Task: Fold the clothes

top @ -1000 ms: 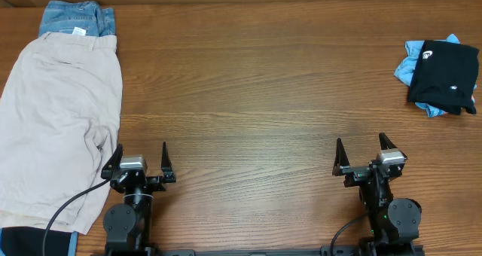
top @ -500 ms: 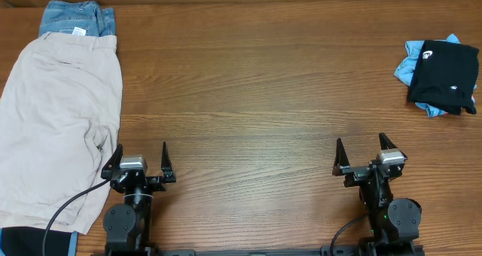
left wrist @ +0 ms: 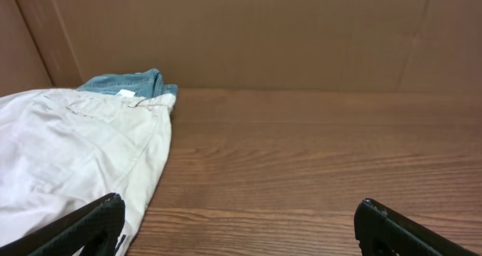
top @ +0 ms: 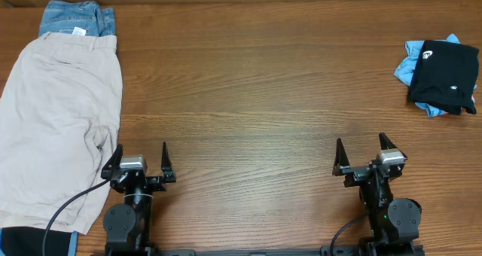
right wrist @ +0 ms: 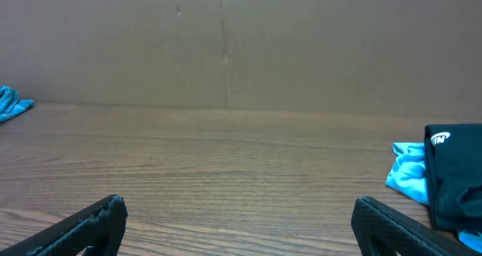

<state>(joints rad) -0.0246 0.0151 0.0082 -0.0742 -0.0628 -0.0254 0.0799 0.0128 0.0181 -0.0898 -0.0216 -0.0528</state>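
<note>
1. My left claw point(top: 141, 146) sits at the near edge of the surface point(top: 263, 98), fingers spread wide with nothing between them.
2. My right claw point(top: 360, 139) sits at the near edge on the other side, also spread wide and holding nothing.
3. The beige shorts point(top: 56, 120) lie spread flat along the left side of the surface. Their near right edge comes just beside the left claw without touching it.
4. Blue denim point(top: 75, 19) lies at the far left corner, and the waistband of the shorts overlaps its near edge.
5. In the left wrist view, both cloths fill the left side, with bare wood between my two fingers point(left wrist: 83, 226).
6. The black tee point(top: 446, 75) is bunched up at the far right, well apart from the right claw. Its small white logo faces up near its far left corner.
7. A light-blue tee point(top: 409, 66) lies crumpled under the black one, showing on its left, at its far edge and at its near edge.
8. In the right wrist view, that pile sits at the right edge, ahead of my right finger.
9. A dark cloth point(top: 22, 241) with a blue edge shows under the shorts at the near left corner. Too little of it is in view for me to say what garment it is.
10. A black cable point(top: 64, 211) runs from the left arm across the near end of the shorts.
</note>
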